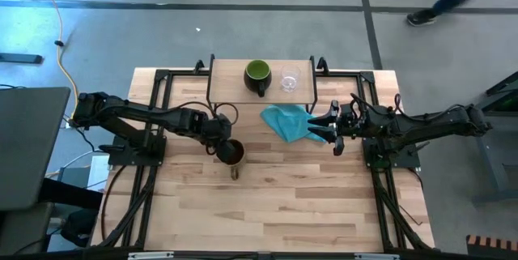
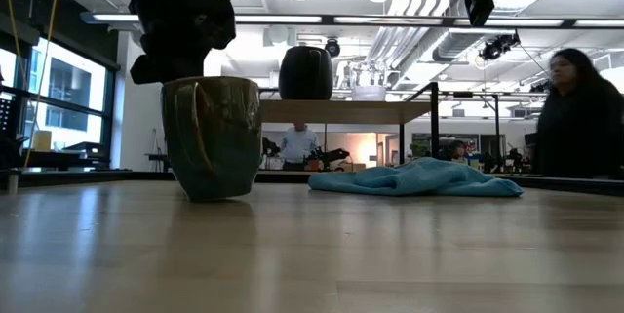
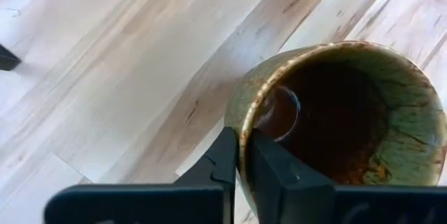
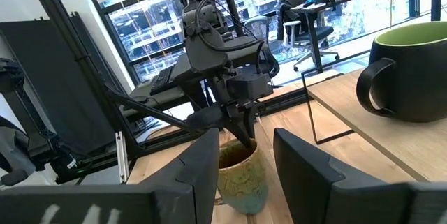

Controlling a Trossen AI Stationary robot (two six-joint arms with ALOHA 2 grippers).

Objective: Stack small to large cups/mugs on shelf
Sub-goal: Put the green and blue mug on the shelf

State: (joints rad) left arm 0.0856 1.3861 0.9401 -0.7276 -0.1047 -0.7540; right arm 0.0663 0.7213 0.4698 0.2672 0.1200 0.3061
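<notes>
The tan-brown mug stands upright on its base on the tabletop, left of centre, and my left gripper is shut on its rim from above. At the table's far edge, the shelf carries the dark mug with green inside and, to its right, the small clear glass cup; both stand upright. My right gripper hovers open and level at the right, pointing toward the left arm, with nothing between its fingers. My left gripper pinches the mug's wall at the rim, on the side facing the left arm. One finger is inside the mug and the other is outside. The fingers slant steeply down from above. The mug stands upright with its base on the table.
A crumpled teal cloth lies on the table in front of the shelf, between the two grippers. The shelf's thin black legs stand at its corners. People are in the room beyond the table.
</notes>
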